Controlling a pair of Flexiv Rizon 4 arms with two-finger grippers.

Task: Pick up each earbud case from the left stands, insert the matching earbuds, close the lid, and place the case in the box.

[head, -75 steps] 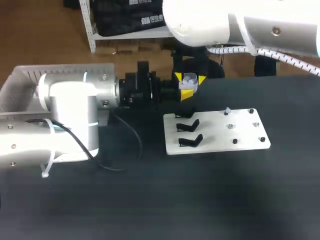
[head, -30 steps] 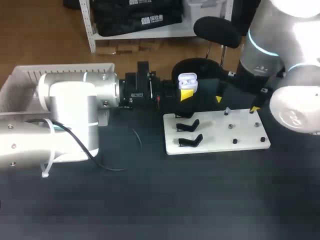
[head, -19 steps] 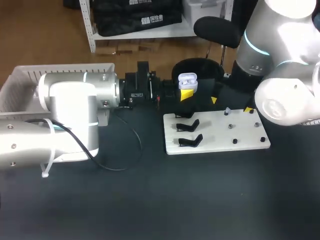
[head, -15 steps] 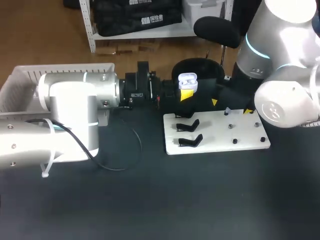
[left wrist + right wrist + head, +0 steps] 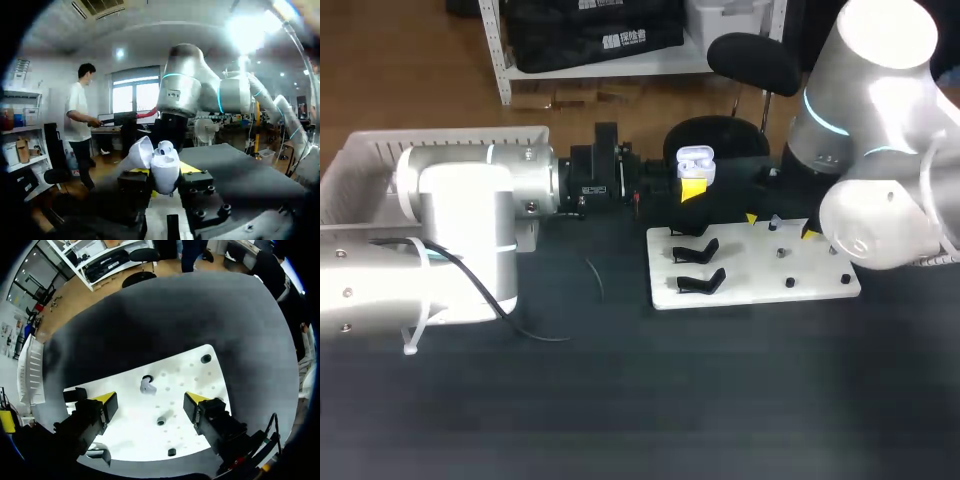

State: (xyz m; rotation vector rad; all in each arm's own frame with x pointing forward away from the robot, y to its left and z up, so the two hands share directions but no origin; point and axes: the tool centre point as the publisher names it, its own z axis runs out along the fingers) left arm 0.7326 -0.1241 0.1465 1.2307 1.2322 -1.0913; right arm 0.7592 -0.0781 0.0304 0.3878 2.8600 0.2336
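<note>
The right gripper (image 5: 149, 397) is held spread wide above the white plate (image 5: 192, 377), its two yellow tips standing apart with nothing touched between them. The one earbud (image 5: 146, 385) left on that plate is found in the gap between the fingers and only just ahead of their line, roughly centred, so a straight descent along the fingers is judged to be what the coming move calls for, not a sideways shift. The earbud is seated on its peg and seen nearly end-on, so its long axis is taken to run up toward the wrist (its exact tilt cannot be made out). Dark pegs (image 5: 205, 358) near it are seen bare. In the head view the earbud sits by the plate's 12 o'clock edge, and from there the open case (image 5: 695, 160) lies at about 10 o'clock, near but clear of the plate. That case is clamped upright in the left gripper (image 5: 161, 176), lid thrown back. The right arm is plainly the nearer one, the left being occupied
</note>
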